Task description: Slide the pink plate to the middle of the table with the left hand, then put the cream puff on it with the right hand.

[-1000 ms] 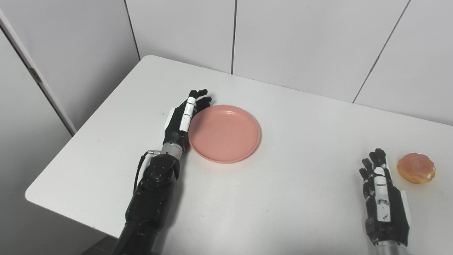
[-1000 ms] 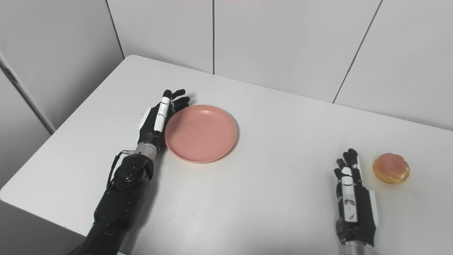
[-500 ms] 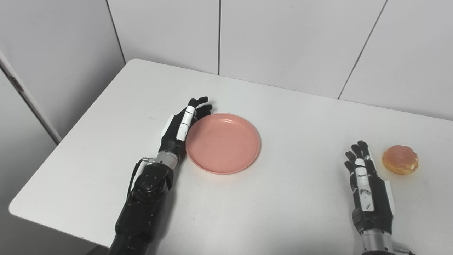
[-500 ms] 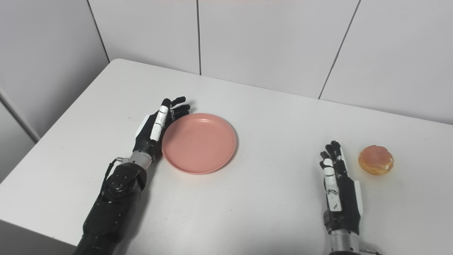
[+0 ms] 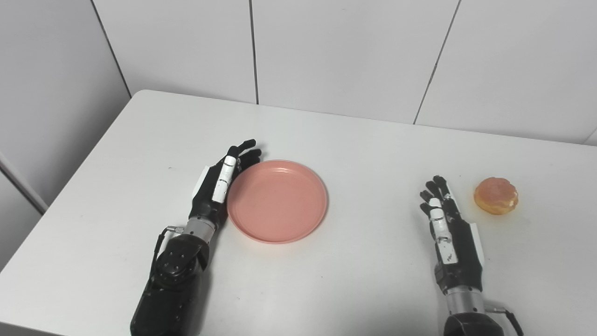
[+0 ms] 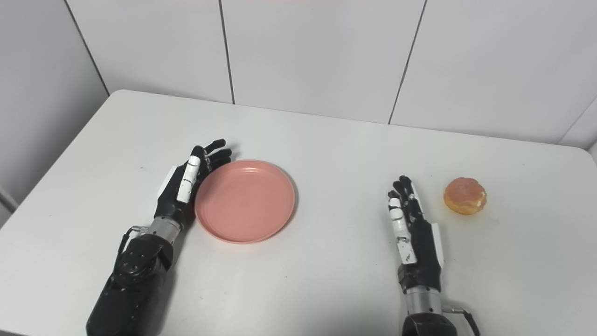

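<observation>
The round pink plate (image 5: 277,200) lies flat on the white table (image 5: 354,154), left of the middle. My left hand (image 5: 219,184) is open, on edge against the plate's left rim, with the fingers stretched forward along it. The cream puff (image 5: 496,195), golden and glazed, sits on the table at the right. My right hand (image 5: 447,233) is open and empty, resting on the table just left of the cream puff and apart from it. The plate also shows in the right eye view (image 6: 245,200), as does the cream puff (image 6: 464,195).
White wall panels (image 5: 326,51) stand right behind the table's far edge. The table's left edge (image 5: 60,196) runs diagonally beside my left arm. Bare tabletop lies between the plate and my right hand.
The camera has turned, shifting the whole picture left. My left hand stays against the plate's left rim. The right hand and the cream puff keep their spacing.
</observation>
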Robot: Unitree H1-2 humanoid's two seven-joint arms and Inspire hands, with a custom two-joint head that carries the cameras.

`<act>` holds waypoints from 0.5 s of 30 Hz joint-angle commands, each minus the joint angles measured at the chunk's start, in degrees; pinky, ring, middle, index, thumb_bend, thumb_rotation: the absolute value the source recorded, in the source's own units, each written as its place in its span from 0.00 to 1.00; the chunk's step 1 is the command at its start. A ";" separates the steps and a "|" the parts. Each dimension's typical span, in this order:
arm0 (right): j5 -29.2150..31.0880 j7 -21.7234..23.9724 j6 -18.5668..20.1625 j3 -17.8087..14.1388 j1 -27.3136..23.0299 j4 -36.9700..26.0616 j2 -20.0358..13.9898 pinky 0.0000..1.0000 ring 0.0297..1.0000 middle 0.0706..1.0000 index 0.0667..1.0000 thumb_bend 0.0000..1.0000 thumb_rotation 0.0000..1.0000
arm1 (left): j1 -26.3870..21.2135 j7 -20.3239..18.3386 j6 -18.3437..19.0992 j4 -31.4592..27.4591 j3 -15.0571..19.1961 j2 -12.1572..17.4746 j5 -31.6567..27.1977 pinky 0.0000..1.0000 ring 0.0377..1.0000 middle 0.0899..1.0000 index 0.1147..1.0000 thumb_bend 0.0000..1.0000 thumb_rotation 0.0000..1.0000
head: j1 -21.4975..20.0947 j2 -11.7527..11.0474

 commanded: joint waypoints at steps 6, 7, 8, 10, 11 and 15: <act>-1.22 -0.15 -2.09 0.97 -2.00 -0.33 0.18 0.97 0.94 0.95 0.95 0.55 0.89 | 1.43 -4.22 0.28 -1.39 -1.91 -0.91 -1.98 0.89 0.86 0.82 0.81 0.71 1.00 | -1.87 0.11; -1.20 -0.13 -2.14 1.03 -2.09 -0.23 0.18 0.97 0.94 0.95 0.96 0.55 0.89 | 1.64 -4.26 0.65 -1.92 -2.00 -1.06 -2.05 0.89 0.86 0.82 0.81 0.71 1.00 | -2.25 0.18; -1.32 -0.20 -2.09 1.07 -2.14 -0.23 0.20 0.97 0.95 0.95 0.96 0.56 0.89 | 1.92 -4.17 1.26 -2.63 -2.12 -1.24 -2.04 0.89 0.86 0.82 0.81 0.71 1.00 | -2.25 0.18; -1.32 -0.29 -1.70 1.08 -2.20 -0.37 0.31 0.96 0.94 0.95 0.96 0.56 0.89 | 2.48 -3.77 1.93 -3.57 -2.25 -1.81 -1.98 0.90 0.86 0.83 0.82 0.71 1.00 | -2.25 0.18; -1.34 -0.32 -1.60 1.11 -2.22 -0.38 0.35 0.97 0.95 0.95 0.96 0.56 0.89 | 2.85 -3.37 2.07 -4.10 -2.38 -2.26 -1.68 0.90 0.86 0.83 0.82 0.70 1.00 | -2.56 0.10; -1.51 -0.26 -1.83 1.23 -2.34 -0.14 0.17 0.97 0.95 0.95 0.97 0.56 0.89 | 4.27 -2.47 2.31 -6.18 -3.02 -3.89 -0.71 0.88 0.85 0.82 0.81 0.70 1.00 | -2.85 0.26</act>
